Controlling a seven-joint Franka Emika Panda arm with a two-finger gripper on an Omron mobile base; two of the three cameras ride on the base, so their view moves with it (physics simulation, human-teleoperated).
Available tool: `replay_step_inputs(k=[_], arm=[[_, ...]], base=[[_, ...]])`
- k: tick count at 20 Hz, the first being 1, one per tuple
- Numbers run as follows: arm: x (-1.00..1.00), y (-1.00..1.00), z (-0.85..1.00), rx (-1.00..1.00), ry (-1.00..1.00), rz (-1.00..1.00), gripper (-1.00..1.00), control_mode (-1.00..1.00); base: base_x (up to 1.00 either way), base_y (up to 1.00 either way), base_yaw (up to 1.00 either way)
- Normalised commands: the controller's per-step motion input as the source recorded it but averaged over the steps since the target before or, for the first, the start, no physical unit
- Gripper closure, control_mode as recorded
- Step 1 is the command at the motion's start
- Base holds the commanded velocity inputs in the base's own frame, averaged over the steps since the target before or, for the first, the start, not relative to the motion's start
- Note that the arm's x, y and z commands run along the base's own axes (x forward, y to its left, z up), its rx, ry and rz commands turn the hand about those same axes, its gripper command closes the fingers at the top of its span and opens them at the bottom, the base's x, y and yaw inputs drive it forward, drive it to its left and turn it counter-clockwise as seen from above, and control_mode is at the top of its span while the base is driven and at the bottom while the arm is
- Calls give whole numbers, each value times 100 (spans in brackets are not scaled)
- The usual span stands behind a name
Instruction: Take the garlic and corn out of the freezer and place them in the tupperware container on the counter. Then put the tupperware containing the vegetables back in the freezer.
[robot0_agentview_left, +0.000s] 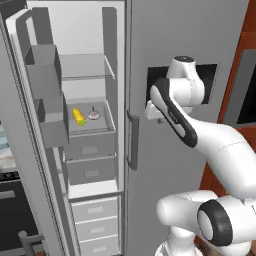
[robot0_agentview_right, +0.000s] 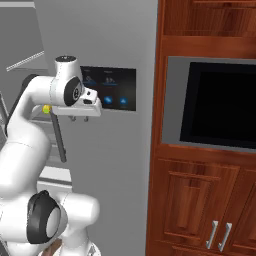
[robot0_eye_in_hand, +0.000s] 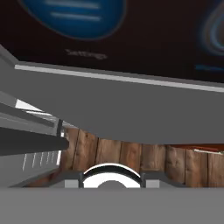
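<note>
The short bright yellow corn cob (robot0_agentview_left: 78, 117) and the small white garlic bulb with its thin stem (robot0_agentview_left: 93, 115) are seen lying side by side, slightly apart, on a grey shelf of the open freezer (robot0_agentview_left: 90, 131), the tall narrow grey compartment at the left of the steel fridge. Neither has been lifted, so the task is judged to be at its first step: reaching in for a vegetable.

The two-finger gripper (robot0_agentview_right: 79, 118) is held well to the right of that shelf, in front of the closed wider door, just beside the dark dispenser panel (robot0_agentview_right: 111, 89) with its blue icons. Whether its fingers are apart or together cannot be told; they appear only as small nubs under the hand.

For the next move, the hand would need to be swung left past the door handle (robot0_agentview_left: 133, 141) and brought into the compartment above the corn or garlic, with the fingers spread before descent.
</note>
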Motion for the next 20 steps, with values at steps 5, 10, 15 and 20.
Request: replay_step_inputs(k=[5, 10, 15, 20], arm=[[-52, 2, 36, 0, -21, 0, -100, -100], [-86, 0, 52, 0, -26, -3, -100, -100], [-36, 2, 9, 0, -17, -6, -100, -100], [0, 0, 0, 0, 0, 0, -100, 100]], base=[[0, 0, 0], [0, 0, 0], [0, 0, 0], [0, 37, 0]])
